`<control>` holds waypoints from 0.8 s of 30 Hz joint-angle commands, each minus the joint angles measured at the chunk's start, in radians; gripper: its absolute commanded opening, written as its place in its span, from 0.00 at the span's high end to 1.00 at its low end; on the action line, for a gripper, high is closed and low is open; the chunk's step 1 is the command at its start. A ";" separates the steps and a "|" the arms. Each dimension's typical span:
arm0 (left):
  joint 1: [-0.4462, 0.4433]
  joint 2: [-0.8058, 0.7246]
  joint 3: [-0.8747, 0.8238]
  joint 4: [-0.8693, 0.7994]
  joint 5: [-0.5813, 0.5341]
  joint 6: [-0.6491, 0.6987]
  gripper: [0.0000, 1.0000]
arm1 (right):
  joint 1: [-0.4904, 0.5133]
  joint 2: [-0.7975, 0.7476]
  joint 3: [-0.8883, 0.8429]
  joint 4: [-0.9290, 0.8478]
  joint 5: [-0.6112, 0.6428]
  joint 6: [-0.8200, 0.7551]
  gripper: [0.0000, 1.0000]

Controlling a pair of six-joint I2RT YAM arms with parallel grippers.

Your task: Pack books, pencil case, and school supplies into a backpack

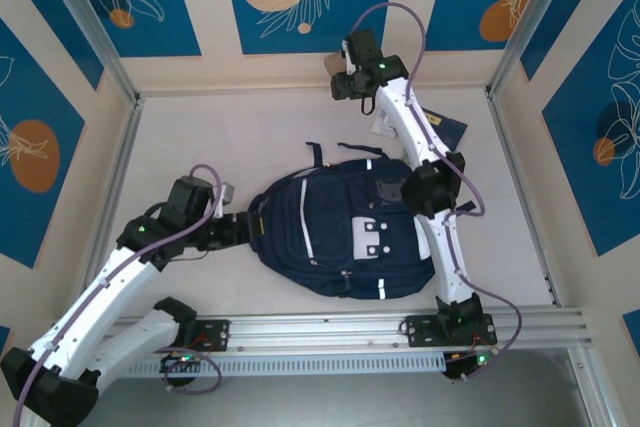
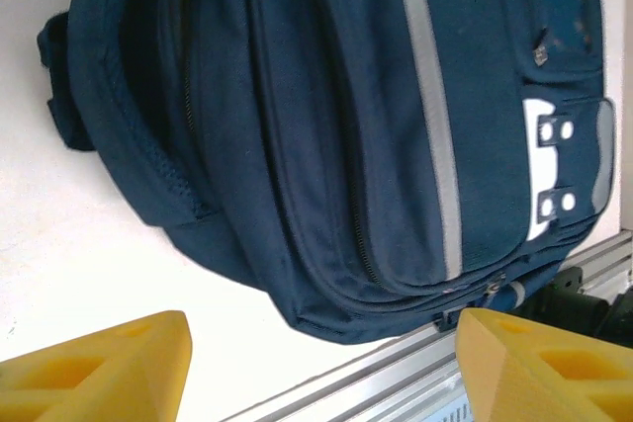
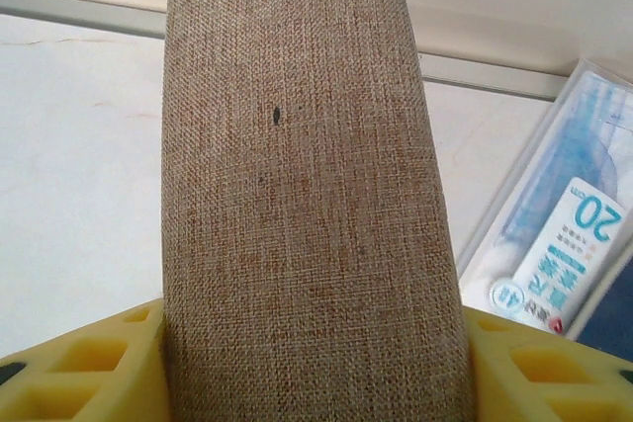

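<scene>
I count one backpack, one pouch and one printed packet. I can confirm one navy book.

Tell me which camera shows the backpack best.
Top external view: almost the whole backpack is in frame, with its outline, stripes and white patch. The left wrist view gives a close-up of part of the backpack, one pale stripe and the patch, its edges cut off.

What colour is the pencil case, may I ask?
The pencil case is tan woven fabric; best in right wrist view.
</scene>
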 commanded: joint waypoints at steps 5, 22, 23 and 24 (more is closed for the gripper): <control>0.011 0.009 0.120 -0.022 -0.004 -0.009 0.27 | 0.129 -0.422 -0.494 0.012 -0.012 0.037 0.80; 0.019 0.205 0.102 0.522 0.240 -0.497 0.03 | 0.279 -1.343 -1.661 0.601 -0.562 0.277 0.81; 0.017 0.214 0.095 0.554 0.250 -0.509 0.03 | 0.279 -1.364 -1.688 0.632 -0.565 0.302 0.81; 0.016 0.224 0.087 0.578 0.262 -0.520 0.04 | 0.279 -1.382 -1.716 0.670 -0.568 0.325 0.81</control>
